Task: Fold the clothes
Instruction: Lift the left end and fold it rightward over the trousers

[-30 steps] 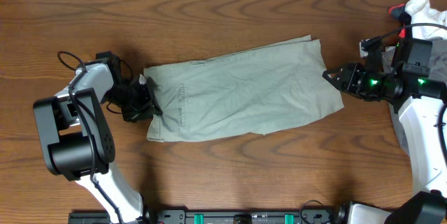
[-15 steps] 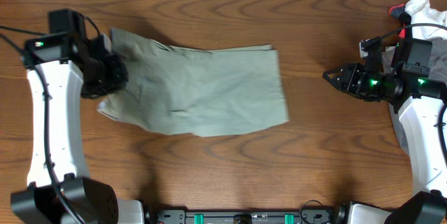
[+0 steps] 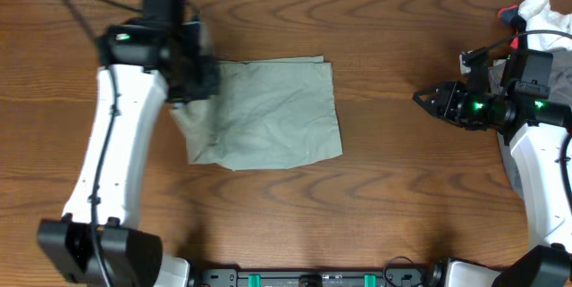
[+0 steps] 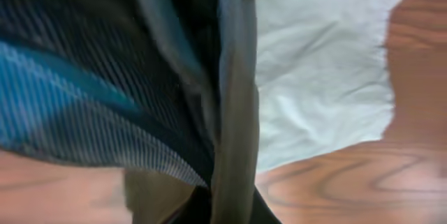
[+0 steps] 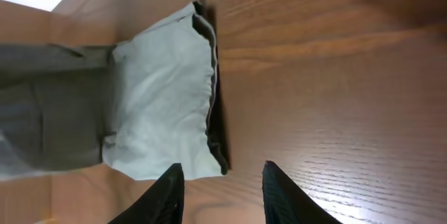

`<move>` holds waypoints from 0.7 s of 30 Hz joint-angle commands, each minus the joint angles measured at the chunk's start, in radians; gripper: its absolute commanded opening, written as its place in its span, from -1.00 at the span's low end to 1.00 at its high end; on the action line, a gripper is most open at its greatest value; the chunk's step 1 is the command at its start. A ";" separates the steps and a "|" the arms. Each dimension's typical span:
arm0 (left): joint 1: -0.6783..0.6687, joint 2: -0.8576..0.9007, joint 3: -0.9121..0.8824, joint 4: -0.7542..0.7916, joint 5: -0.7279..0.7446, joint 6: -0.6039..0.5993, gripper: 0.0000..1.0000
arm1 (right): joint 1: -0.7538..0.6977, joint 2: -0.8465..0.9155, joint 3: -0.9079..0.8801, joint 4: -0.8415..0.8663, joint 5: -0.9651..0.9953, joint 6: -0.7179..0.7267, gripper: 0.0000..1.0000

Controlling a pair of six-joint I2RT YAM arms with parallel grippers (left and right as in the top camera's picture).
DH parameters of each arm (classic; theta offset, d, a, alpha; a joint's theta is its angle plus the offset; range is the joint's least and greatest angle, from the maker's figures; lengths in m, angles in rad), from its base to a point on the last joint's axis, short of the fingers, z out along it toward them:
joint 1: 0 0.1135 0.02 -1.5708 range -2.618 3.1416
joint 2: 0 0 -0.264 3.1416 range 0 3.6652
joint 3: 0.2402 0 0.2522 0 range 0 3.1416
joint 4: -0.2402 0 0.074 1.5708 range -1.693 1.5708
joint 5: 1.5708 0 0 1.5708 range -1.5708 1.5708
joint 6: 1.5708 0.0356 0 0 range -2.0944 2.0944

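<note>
Grips the rumpled khaki-green shorts (image 3: 277, 113) on the counter (image 3: 375, 198) at the middle of their left edge with the left tool (image 3: 189, 81). Holds the right tool (image 3: 420, 98) well apart, near a white-and-red cloth (image 3: 534, 10).

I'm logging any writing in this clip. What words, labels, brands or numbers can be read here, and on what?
No text can be read in any view.
The shorts are plain cloth, with no label or print showing.
The left arm and right arm bear no readable marking; the right one shows only green lights.
The white-and-red cloth at the overhead view's top right is too small to tell.
</note>
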 commanded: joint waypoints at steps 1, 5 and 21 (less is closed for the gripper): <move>-0.073 0.029 0.020 0.032 -0.002 -0.122 -0.87 | -0.002 -0.014 0.001 -0.007 -0.005 -0.014 -0.30; -0.150 0.087 0.019 0.072 -0.006 -0.224 -0.88 | -0.002 -0.014 0.001 -0.012 -0.005 -0.014 -0.30; -0.097 0.038 0.033 -0.019 -0.161 -0.208 -0.88 | -0.002 -0.014 0.001 -0.043 -0.005 -0.031 -0.31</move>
